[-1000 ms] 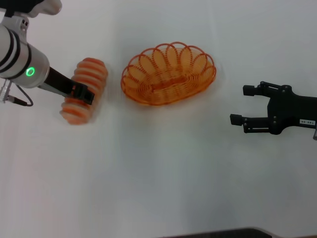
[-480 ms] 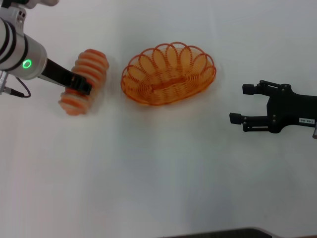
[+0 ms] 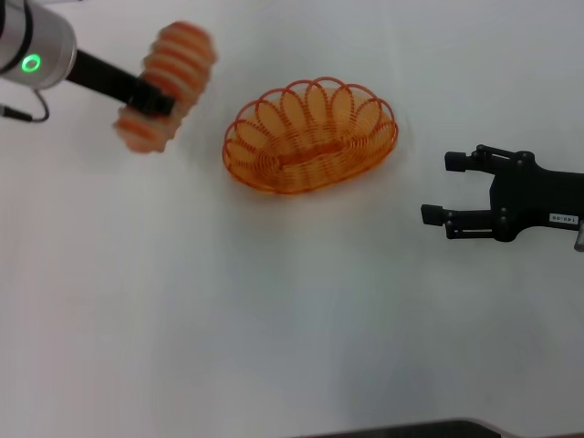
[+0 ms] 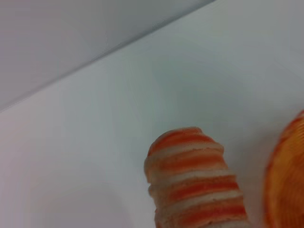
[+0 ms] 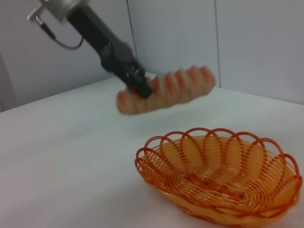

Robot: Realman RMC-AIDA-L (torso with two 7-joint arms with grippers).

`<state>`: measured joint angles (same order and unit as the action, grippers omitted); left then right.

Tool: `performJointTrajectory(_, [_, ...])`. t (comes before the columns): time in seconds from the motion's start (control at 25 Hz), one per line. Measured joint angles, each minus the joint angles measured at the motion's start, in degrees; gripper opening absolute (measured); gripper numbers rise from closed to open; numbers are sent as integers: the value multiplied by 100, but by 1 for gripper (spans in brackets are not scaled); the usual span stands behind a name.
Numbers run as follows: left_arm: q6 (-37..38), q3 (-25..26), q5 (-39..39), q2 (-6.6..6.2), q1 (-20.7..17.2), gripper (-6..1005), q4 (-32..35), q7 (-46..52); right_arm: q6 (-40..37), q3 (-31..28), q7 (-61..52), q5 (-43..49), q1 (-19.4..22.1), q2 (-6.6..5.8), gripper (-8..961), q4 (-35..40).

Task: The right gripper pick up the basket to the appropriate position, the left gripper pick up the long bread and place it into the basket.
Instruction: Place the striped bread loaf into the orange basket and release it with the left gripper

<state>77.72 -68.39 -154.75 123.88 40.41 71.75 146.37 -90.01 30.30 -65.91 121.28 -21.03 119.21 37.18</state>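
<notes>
**A:** What differs from the earlier head views?

**B:** The left hand (image 3: 151, 99) has risen and carried the long bread (image 3: 167, 84) up off the white surface (image 3: 274, 310). A second ago the bread lay lower, level with the basket's left end; now it sits higher in the head view, above and to the left of the basket (image 3: 310, 135). The basket and the right hand (image 3: 441, 189) have not moved.

**A:** How are the hands set?

**B:** The left hand is pinching the long bread around its middle, the loaf slanting across the black fingers. The right hand is spread, its two fingers apart and pointing toward the basket, well apart from it on the right side.

**A:** What does one view show that another does not?

**B:** The right wrist view shows the bread (image 5: 166, 89) hanging clear in the air, held by the left hand (image 5: 137, 85), with open space between it and the basket (image 5: 218, 175) below. The head view cannot show that height. The left wrist view shows only one striped end of the bread (image 4: 194, 180) close up and an orange blur at the edge.

**A:** Is anything in the basket?

**B:** Nothing; through the wire sides only its own woven floor shows. It rests on the surface.
</notes>
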Motion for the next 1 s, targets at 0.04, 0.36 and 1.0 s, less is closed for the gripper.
performJointTrajectory(0.04, [90,70,254,-5,12,364,110,-378,0,0,0,1,-2,-2,941,0])
performJointTrajectory(0.36, [1280,679,1899,-31,376,308,195,-2752,-44,13,0,1,-27,-1,941,0])
performJointTrajectory(1.0, [499,-635,1829,18,432,195,-323,-3171,-70,232,-1,1,-32,-1,942,-9])
